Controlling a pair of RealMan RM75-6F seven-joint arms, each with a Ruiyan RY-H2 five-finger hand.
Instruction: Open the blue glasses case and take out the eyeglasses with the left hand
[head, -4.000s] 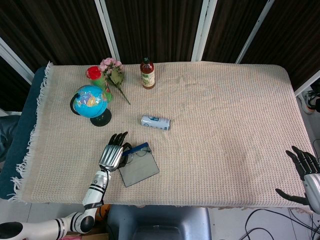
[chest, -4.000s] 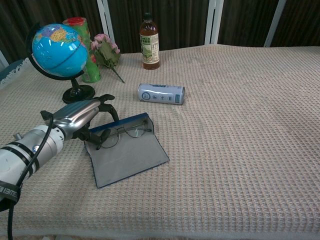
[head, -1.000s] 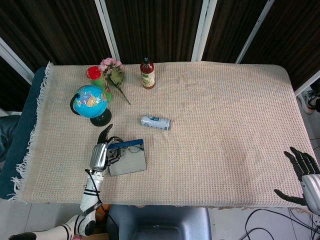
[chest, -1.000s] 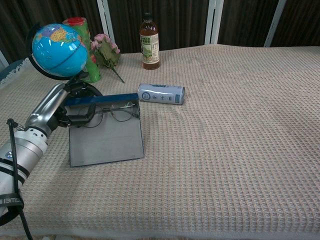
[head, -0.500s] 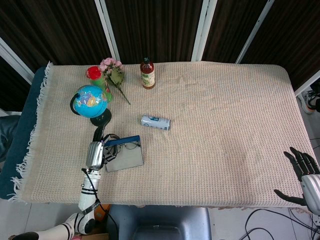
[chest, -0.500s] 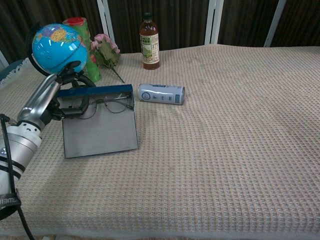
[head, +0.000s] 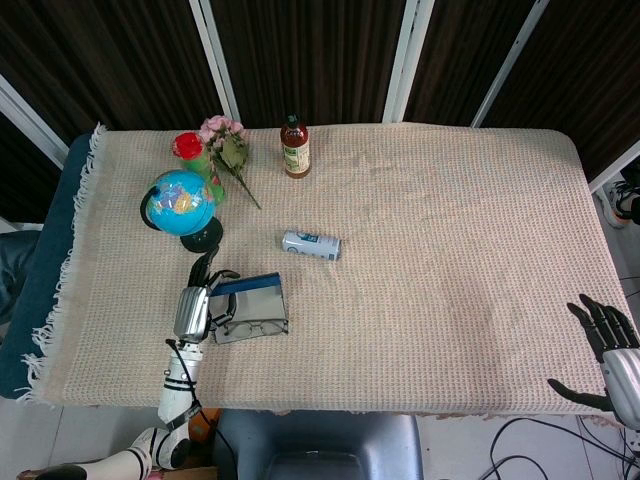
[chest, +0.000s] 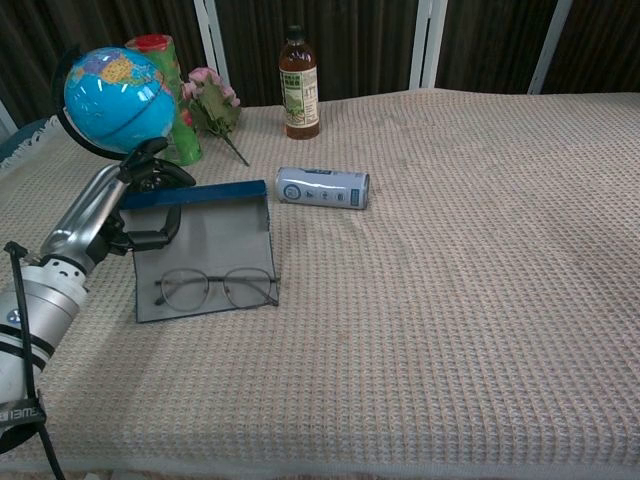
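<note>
the left hand (chest: 120, 215) grasps the left edge of the open blue glasses case (chest: 205, 250), holding it raised and tilted. the eyeglasses (chest: 217, 288) lie loose at its near edge, ready for picking; the right hand (head: 610, 355) idles released, far right.

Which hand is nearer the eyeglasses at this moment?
The left. The left hand grips the open blue case's left edge, just above the eyeglasses lying on its flap. The right hand hangs off the table's far right edge.

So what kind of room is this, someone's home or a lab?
Most likely a lab's test table, not a home. A robot's left hand reaches over a cloth-covered table set with unrelated props: a globe, a sauce bottle, a can. Loose cables lie on the floor.
</note>
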